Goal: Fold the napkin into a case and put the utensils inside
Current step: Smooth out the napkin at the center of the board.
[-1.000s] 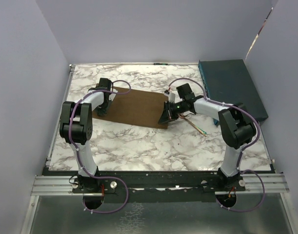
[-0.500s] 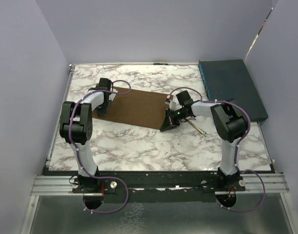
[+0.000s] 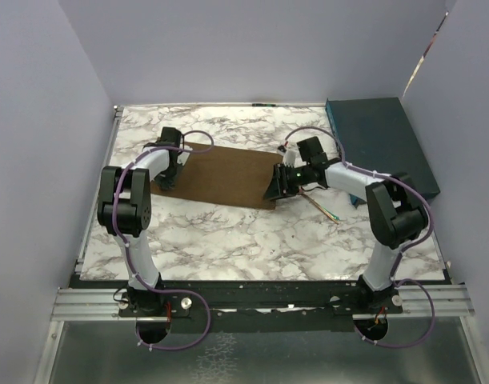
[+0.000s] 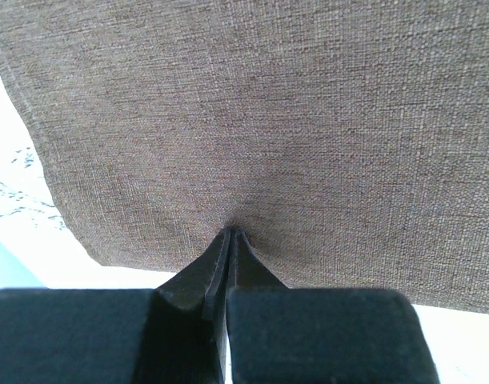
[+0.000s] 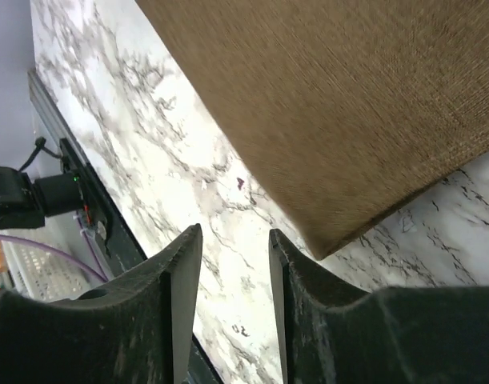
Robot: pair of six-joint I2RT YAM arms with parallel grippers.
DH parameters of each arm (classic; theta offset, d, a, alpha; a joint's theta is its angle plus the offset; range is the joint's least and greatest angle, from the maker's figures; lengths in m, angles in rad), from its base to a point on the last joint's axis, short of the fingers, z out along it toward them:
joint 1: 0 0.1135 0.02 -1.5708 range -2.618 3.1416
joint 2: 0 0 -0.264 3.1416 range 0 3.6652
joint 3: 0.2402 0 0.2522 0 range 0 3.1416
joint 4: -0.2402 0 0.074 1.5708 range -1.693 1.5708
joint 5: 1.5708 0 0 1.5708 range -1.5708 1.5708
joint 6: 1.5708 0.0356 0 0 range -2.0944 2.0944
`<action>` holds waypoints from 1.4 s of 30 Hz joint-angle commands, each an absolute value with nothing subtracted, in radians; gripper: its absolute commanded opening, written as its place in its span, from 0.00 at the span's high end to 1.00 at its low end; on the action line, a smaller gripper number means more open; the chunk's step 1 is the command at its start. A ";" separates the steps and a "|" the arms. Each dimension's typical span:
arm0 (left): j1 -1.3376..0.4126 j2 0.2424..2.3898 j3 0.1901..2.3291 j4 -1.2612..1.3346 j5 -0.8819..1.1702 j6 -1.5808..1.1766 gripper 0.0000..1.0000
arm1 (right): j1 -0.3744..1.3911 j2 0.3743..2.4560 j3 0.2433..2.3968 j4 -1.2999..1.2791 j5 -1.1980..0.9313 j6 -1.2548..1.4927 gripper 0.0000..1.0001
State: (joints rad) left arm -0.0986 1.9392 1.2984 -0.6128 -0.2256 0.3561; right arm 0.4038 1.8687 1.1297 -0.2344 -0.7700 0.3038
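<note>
Broadly, the marbled worktop (image 3: 252, 232) fills the middle of the overhead view, with a dark teal box (image 3: 380, 144) at its upper right. The brown napkin (image 3: 224, 176) lies flat and oblong just above centre. The left pincer (image 4: 230, 236) sits at the cloth's left end, jaws pressed together, tips touching the fabric. The right pincer (image 5: 234, 240) hangs at the napkin's lower right corner, jaws apart, holding nothing. The thin utensils lie on the marble just right of it.
</note>
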 commanded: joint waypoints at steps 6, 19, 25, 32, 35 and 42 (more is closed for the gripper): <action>-0.092 1.944 1.407 -0.834 0.074 0.294 0.68 | 0.416 1.705 1.043 -0.298 -0.436 0.432 0.29; -0.049 1.915 1.529 -0.922 0.062 0.335 0.46 | 0.422 1.650 0.869 -0.187 -0.309 0.629 0.22; 0.033 1.915 1.501 -0.870 -0.037 0.384 0.46 | 0.422 1.712 0.884 -0.120 -0.312 0.690 0.32; 0.116 1.946 1.460 -0.789 -0.109 0.432 0.48 | 0.422 1.712 0.886 -0.121 -0.264 0.719 0.52; 0.126 1.948 1.434 -0.753 -0.128 0.444 0.48 | 0.422 1.724 0.889 -0.124 -0.262 0.724 0.58; 0.130 1.951 1.406 -0.717 -0.153 0.469 0.49 | 0.422 1.750 0.880 -0.089 -0.276 0.751 0.61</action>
